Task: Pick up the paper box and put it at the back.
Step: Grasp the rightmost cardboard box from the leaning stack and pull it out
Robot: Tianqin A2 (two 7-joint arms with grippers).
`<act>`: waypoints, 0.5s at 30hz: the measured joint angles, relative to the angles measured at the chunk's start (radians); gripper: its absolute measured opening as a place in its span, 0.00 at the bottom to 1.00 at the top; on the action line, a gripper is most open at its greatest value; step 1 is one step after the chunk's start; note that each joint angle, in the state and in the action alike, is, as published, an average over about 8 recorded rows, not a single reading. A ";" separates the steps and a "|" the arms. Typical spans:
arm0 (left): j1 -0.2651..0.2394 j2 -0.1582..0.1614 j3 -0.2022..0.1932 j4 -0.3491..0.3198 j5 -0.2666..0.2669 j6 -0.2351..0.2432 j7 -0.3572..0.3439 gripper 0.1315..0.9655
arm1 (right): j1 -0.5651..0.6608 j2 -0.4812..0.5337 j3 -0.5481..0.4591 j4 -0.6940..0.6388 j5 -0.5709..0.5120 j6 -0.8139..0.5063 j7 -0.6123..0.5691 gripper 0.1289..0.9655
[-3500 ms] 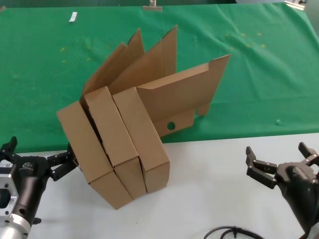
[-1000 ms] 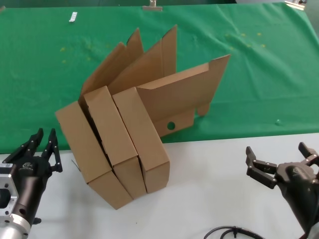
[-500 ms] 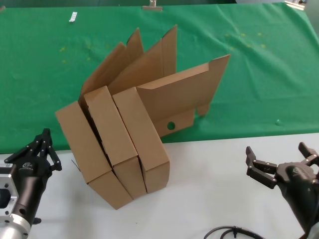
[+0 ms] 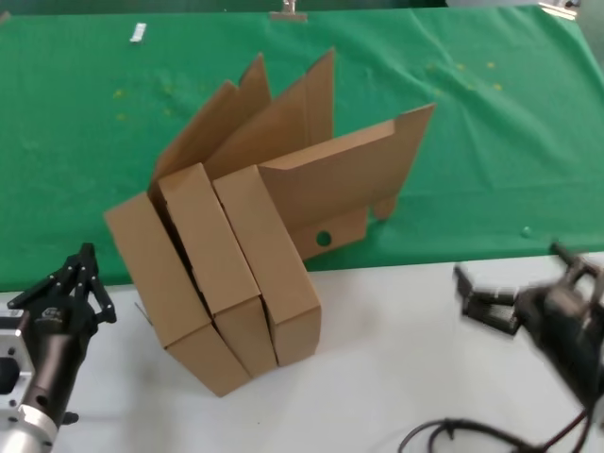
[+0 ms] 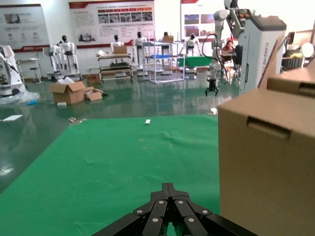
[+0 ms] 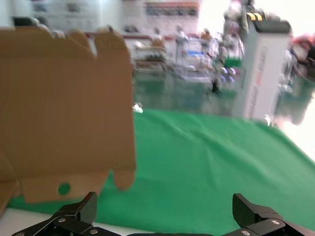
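Three brown paper boxes lean together where the white tabletop meets the green cloth (image 4: 491,142), lids up: left (image 4: 156,283), middle (image 4: 209,247) and right (image 4: 276,274). The right box's notched lid (image 4: 354,175) has a small round hole. My left gripper (image 4: 85,269) is shut and empty on the tabletop, just left of the left box. In the left wrist view its gripper (image 5: 168,189) points over the cloth (image 5: 123,157), beside a box (image 5: 266,167). My right gripper (image 4: 514,283) is open and empty, right of the boxes. The right wrist view shows its gripper (image 6: 165,209) facing a lid (image 6: 64,108).
The white tabletop (image 4: 396,359) spans the near side. A black cable (image 4: 453,436) lies at the near edge. A small white item (image 4: 139,32) and a clip (image 4: 288,11) sit at the cloth's far edge.
My left gripper has drawn away from the left box and shut. My right gripper, still until now, has shifted a little up and to the left toward the cloth edge. The boxes have not moved.
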 joint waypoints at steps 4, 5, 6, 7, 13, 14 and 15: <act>0.000 0.000 0.000 0.000 0.000 0.000 0.000 0.02 | 0.100 0.015 0.046 -0.084 0.043 -0.137 -0.099 1.00; 0.000 0.000 0.000 0.000 0.000 0.000 0.000 0.02 | 0.131 0.021 0.056 -0.114 0.058 -0.175 -0.124 1.00; 0.000 0.000 0.000 0.000 0.000 0.000 0.000 0.02 | 0.162 0.028 0.063 -0.147 0.075 -0.215 -0.148 1.00; 0.000 0.000 0.000 0.000 0.000 0.000 0.000 0.02 | 0.194 0.036 0.067 -0.181 0.094 -0.254 -0.172 1.00; 0.000 0.000 0.000 0.000 0.000 0.000 0.000 0.03 | 0.404 0.140 -0.017 -0.426 0.285 -0.519 -0.302 1.00; 0.000 0.000 0.000 0.000 0.000 0.000 0.000 0.04 | 0.440 0.164 -0.051 -0.470 0.327 -0.564 -0.318 1.00; 0.000 0.000 0.000 0.000 0.000 0.000 0.000 0.04 | 0.476 0.188 -0.089 -0.514 0.369 -0.610 -0.332 1.00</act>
